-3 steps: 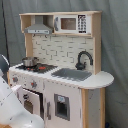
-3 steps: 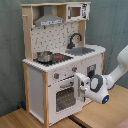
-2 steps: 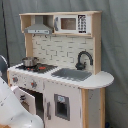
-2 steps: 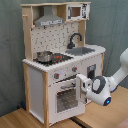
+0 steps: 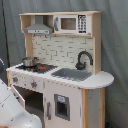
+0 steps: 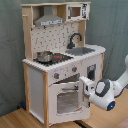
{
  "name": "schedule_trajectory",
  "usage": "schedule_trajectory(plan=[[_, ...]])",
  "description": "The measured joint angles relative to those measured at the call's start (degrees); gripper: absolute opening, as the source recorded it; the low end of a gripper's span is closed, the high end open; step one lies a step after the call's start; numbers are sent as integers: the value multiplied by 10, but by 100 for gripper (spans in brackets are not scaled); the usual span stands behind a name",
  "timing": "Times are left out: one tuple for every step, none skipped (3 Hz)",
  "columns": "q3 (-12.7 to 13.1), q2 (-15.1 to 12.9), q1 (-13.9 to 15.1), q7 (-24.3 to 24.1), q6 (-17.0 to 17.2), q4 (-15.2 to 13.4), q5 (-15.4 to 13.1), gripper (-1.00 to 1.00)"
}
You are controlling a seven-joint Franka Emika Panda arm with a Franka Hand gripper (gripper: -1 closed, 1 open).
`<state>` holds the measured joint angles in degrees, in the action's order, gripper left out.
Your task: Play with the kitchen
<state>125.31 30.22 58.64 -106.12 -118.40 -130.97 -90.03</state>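
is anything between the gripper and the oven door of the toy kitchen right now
Nothing visible. In the second exterior view the gripper is right at the free edge of the oven door of the kitchen, with no object between them. The door stands slightly ajar. The pot sits up on the stovetop, clear of the arm.

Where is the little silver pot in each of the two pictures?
First exterior view: the pot sits on the stovetop at the first exterior view's left, under the hood.
Second exterior view: the pot sits on the stovetop left of centre.
Shared landmark: the black faucet by the sink.
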Motion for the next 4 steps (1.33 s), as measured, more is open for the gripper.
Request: schedule_trajectory(plan=[[9, -1, -17, 9, 30, 0, 48, -100], [18, -4, -33, 18, 61, 0, 92, -100], [32, -6, -46, 24, 89, -2, 143, -100], [59, -5, -46, 24, 113, -1, 191, -100]])
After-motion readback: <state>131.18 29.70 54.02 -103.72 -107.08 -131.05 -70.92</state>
